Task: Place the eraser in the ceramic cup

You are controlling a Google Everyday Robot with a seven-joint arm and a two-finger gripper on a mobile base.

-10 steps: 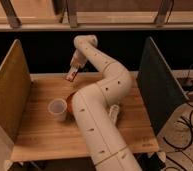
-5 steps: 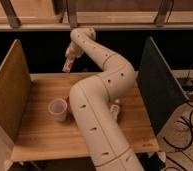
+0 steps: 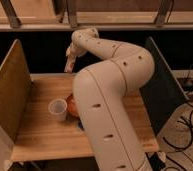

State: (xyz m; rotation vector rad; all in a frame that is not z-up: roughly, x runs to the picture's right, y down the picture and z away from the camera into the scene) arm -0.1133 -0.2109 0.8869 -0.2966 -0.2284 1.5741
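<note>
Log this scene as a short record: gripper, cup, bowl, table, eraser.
gripper: two-finger gripper, raised near the table's far edge, beyond the cup
cup: small plain white ceramic cup, upright, left of the table's centre
bowl: round orange bowl, just right of the cup, mostly hidden by the arm
table: light wooden tabletop, upright panels at both sides
eraser: cannot be made out

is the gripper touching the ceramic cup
Apart. The camera view shows the gripper up at the back of the table, bare wood between it and the ceramic cup.
</note>
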